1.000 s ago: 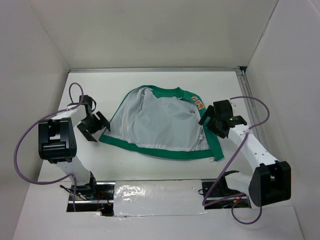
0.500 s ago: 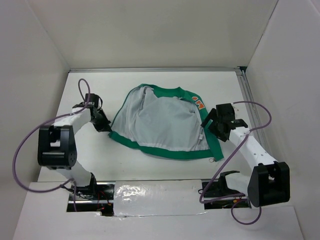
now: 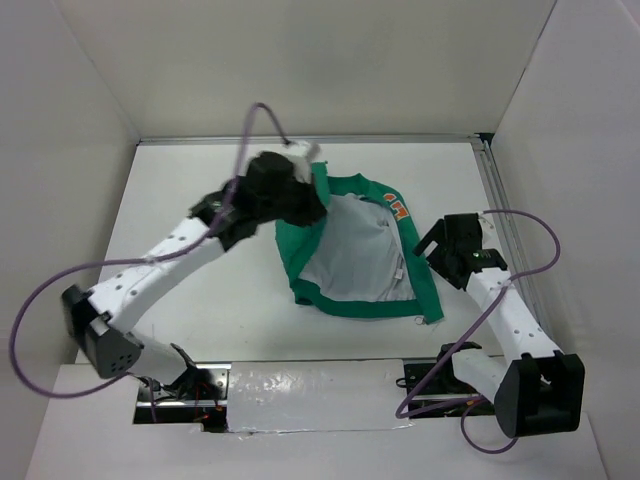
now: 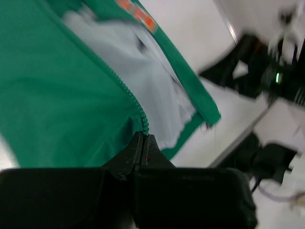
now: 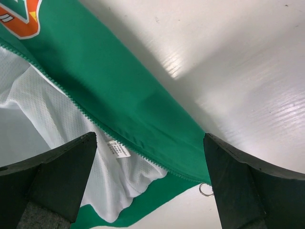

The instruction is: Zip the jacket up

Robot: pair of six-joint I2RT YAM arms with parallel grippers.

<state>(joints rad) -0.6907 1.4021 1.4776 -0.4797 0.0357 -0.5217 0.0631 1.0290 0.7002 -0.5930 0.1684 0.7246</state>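
Note:
The green jacket (image 3: 352,250) lies open on the white table, its pale lining (image 3: 360,255) facing up and the orange patch (image 3: 398,207) near its collar. My left gripper (image 3: 298,203) is shut on the zipper edge of the left front panel and holds it lifted and folded over towards the right. In the left wrist view the jaws (image 4: 144,139) pinch the green zipper teeth (image 4: 128,98). My right gripper (image 3: 428,247) hovers open over the right front panel (image 5: 124,90), not touching it. A metal zipper ring (image 5: 206,190) lies at that panel's hem.
White enclosure walls stand on three sides. A metal rail (image 3: 494,190) runs along the table's right edge and a foil-covered strip (image 3: 320,385) lies between the arm bases. Purple cables (image 3: 262,112) loop off both arms. A white care label (image 5: 117,149) is sewn into the lining.
My left gripper closed on the jacket's left front edge and swung it up and to the right, folding that panel over the lining. The right gripper stayed open, shifting slightly right.

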